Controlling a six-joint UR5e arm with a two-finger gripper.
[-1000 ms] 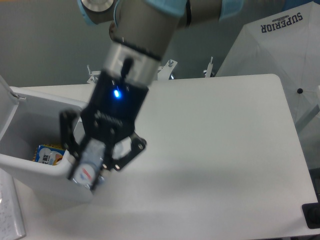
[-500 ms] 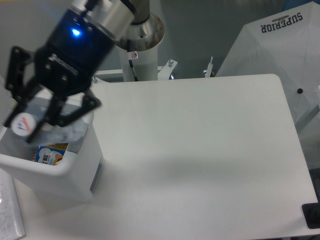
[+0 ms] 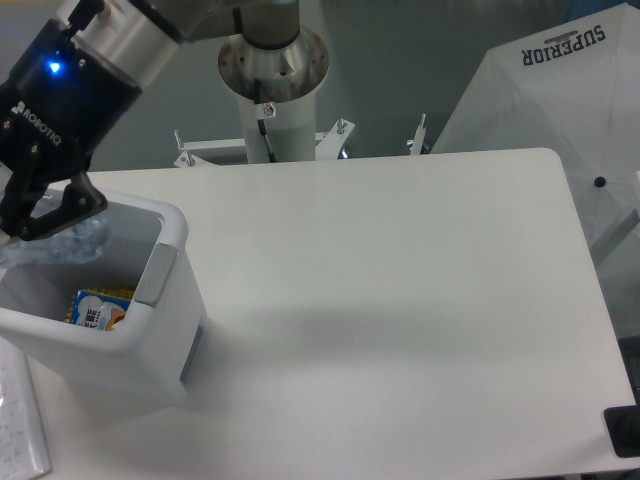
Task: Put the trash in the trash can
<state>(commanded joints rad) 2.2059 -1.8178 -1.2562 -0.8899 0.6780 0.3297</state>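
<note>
The trash in view is a flattened clear bluish plastic bottle (image 3: pixel 62 245), hanging over the open top of the trash can (image 3: pixel 100 345). The can is a white rectangular bin with a grey panel on its rim, standing at the table's left edge. My gripper (image 3: pixel 22 232) is at the far left above the bin and partly cut off by the frame edge. One dark finger (image 3: pixel 60 205) rests on the bottle, and the gripper appears shut on it. A yellow and blue packet (image 3: pixel 95 306) lies inside the bin.
The arm's base column (image 3: pixel 272 90) stands behind the table's back edge. A white cover printed SUPERIOR (image 3: pixel 560 90) is at the right, beyond the table. A black object (image 3: pixel 624 430) sits at the lower right corner. A sheet of paper (image 3: pixel 20 425) lies left of the bin.
My gripper has carried the bottle up and to the left, from the bin's front right corner to above its open top, and has gone partly out of frame.
</note>
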